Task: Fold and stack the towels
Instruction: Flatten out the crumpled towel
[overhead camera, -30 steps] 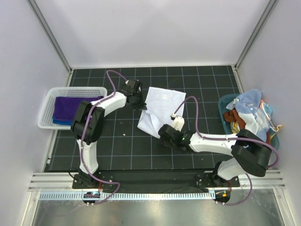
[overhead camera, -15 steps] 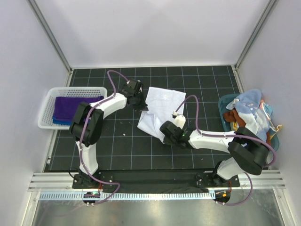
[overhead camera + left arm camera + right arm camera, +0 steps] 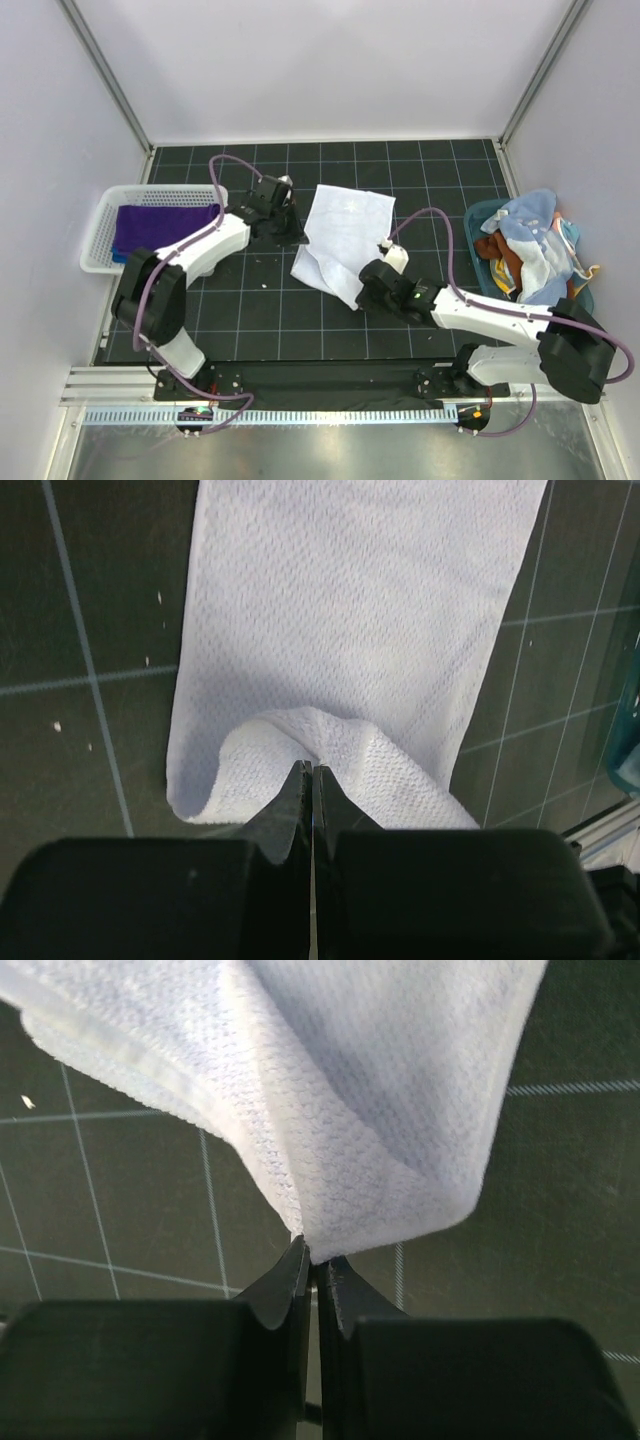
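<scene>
The white towel (image 3: 345, 230) lay rumpled on the black gridded mat (image 3: 250, 310) between the arms. The left gripper (image 3: 292, 228) was pinched tight on a raised fold at its edge, seen closer from the left wrist (image 3: 308, 772). The right gripper (image 3: 311, 1256) was clamped on a drooping corner, the cloth's far end cut off. In the basket (image 3: 100, 215) the purple towel (image 3: 160, 225) covered the blue towel (image 3: 120, 258) but for a sliver.

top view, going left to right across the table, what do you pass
basket with purple towel → left gripper → white towel → teal bin of clothes
</scene>
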